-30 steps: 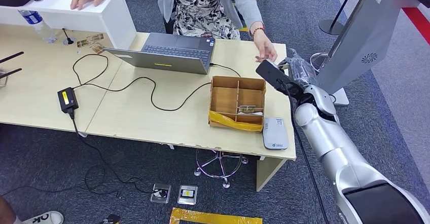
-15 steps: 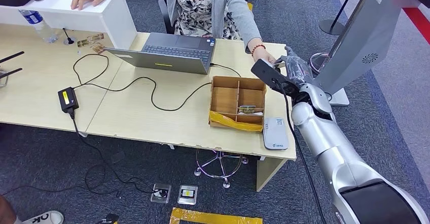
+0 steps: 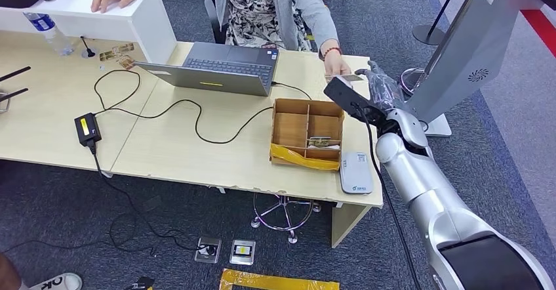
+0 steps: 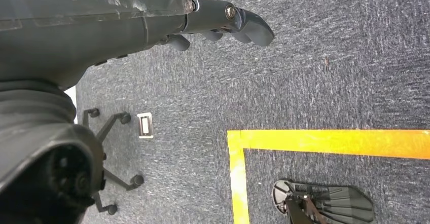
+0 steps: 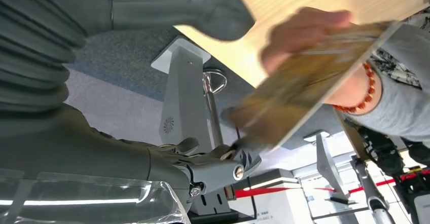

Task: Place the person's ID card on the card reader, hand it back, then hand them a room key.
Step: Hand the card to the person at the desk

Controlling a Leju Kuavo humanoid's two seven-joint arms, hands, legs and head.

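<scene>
Person's hand (image 3: 339, 65) holds ID card (image 5: 304, 89) against right hand (image 3: 383, 88).

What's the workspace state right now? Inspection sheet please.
Surface: wooden desk, right end in use.
Job's things: ID card in the person's hand, its end at the right hand; grip unclear. Card reader at the front edge, nothing on it. Cards lie in the divided box.
Clutter: laptop, bottle.
Hands: right hand raised at the desk's corner; left hand hangs over carpet, holding nothing.
Cables: black cable loops from the power adapter toward the laptop.
Surroundings: grey kiosk stand, yellow floor tape.
</scene>
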